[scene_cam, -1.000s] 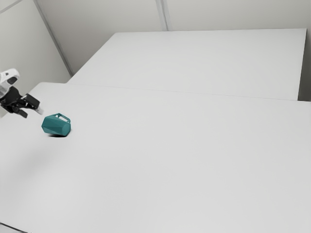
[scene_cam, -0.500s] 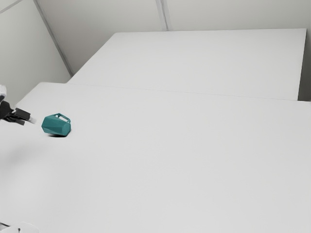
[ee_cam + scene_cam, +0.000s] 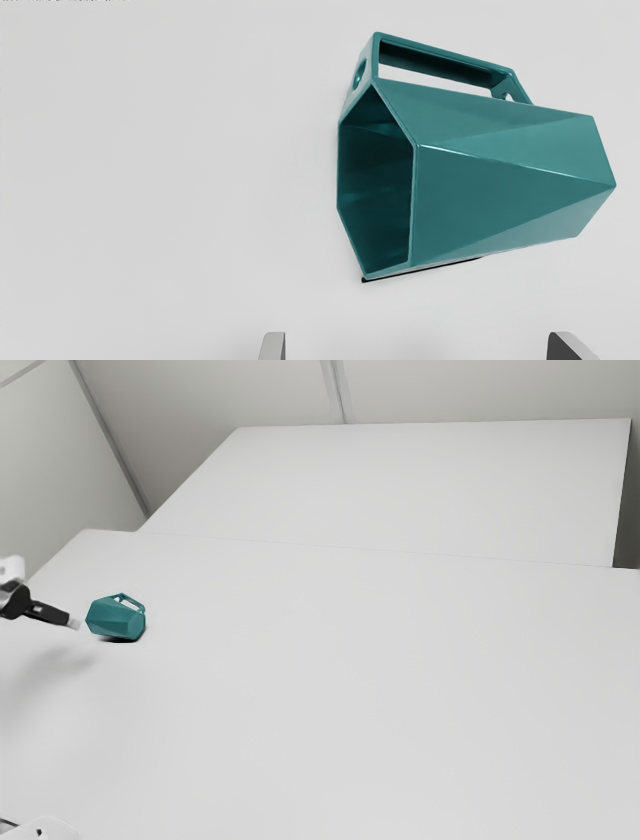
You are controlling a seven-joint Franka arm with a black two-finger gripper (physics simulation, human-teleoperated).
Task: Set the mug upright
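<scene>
Reaching in from the exterior view's left, the gripper [image 3: 74, 624] has its fingertips near the teal mug [image 3: 117, 618], with a gap showing between them in the wrist view. Its two fingers [image 3: 273, 346] stand spread well apart, with nothing pinched between them.

The mug lies on its side on the white table [image 3: 350, 690], ahead of the fingertips — not upright. Its open mouth [image 3: 376, 185] and much of its faceted body sit ahead of the space between the fingers, while the base end reaches past the line of one finger. The mouth faces across the gripper's reach rather than straight back at it. The handle [image 3: 447, 52] is on the side away from the fingertips — its long opening visible. A soft shadow falls on the table near the gripper.
</scene>
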